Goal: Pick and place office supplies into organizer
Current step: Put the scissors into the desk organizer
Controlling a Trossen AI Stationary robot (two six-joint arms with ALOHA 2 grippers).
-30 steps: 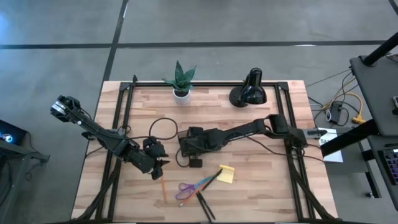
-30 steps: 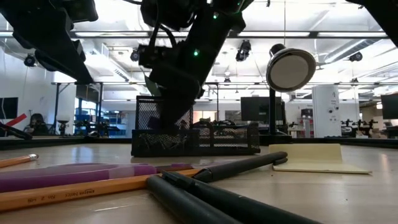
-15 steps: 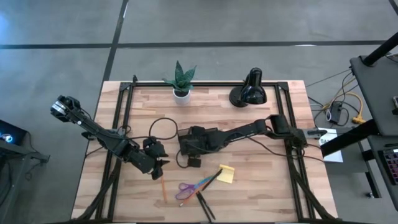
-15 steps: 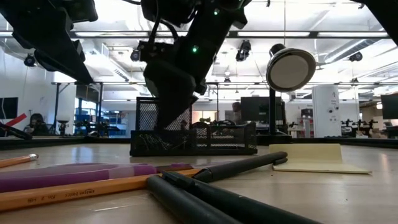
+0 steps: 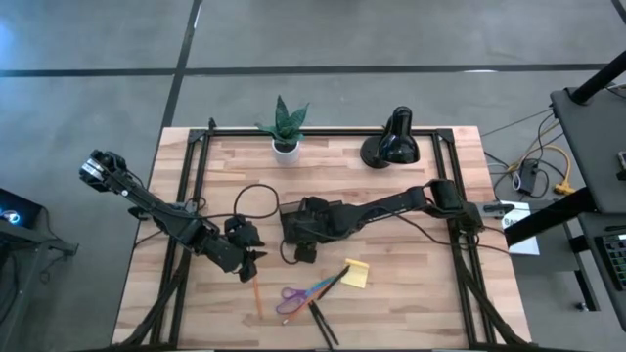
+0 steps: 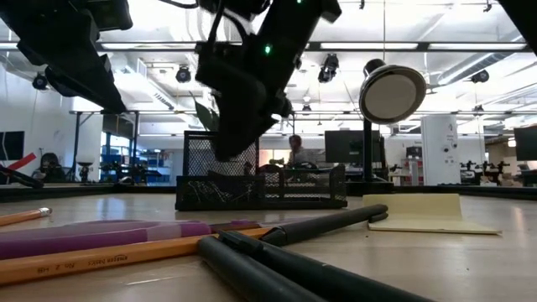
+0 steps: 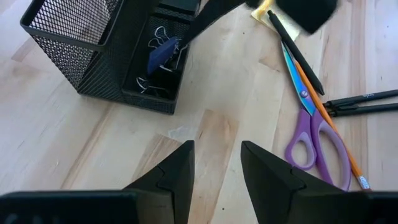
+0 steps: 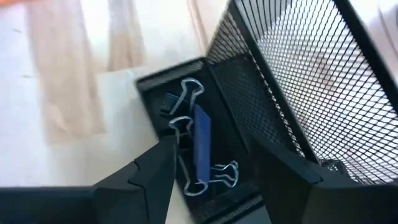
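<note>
From above, the right gripper [image 5: 299, 233] hangs over the black mesh organizer [image 5: 305, 251] near the middle of the wooden table [image 5: 411, 284]. The left gripper [image 5: 248, 256] waits just beside the organizer, above the orange pencil [image 5: 256, 296]. Nearer the front edge lie the purple-handled scissors [image 5: 291, 296], the black pens [image 5: 321, 321] and the yellow sticky-note pad [image 5: 355, 273]. A potted plant [image 5: 284, 127] and a black desk lamp [image 5: 391, 142] stand along the far edge.

At table height, the right gripper [image 6: 239, 126] sits above the organizer [image 6: 277, 189], clear of its low front compartments. In the foreground lie the pencil [image 6: 117, 256], the scissors' handle [image 6: 101, 235], two pens [image 6: 285, 260] and the sticky pad [image 6: 419, 214].

The left wrist view shows that arm's fingers [image 7: 177, 171] parted with nothing between them — the organizer [image 7: 87, 56] lies ahead, with a blue binder clip [image 7: 163, 53] in a low compartment; the scissors [image 7: 317, 134] lie off to one side.

The right wrist view looks down into that compartment: its fingers [image 8: 155, 171] stand apart and empty, and the blue clip [image 8: 202, 146] rests among other clips inside the tray [image 8: 298, 81].
</note>
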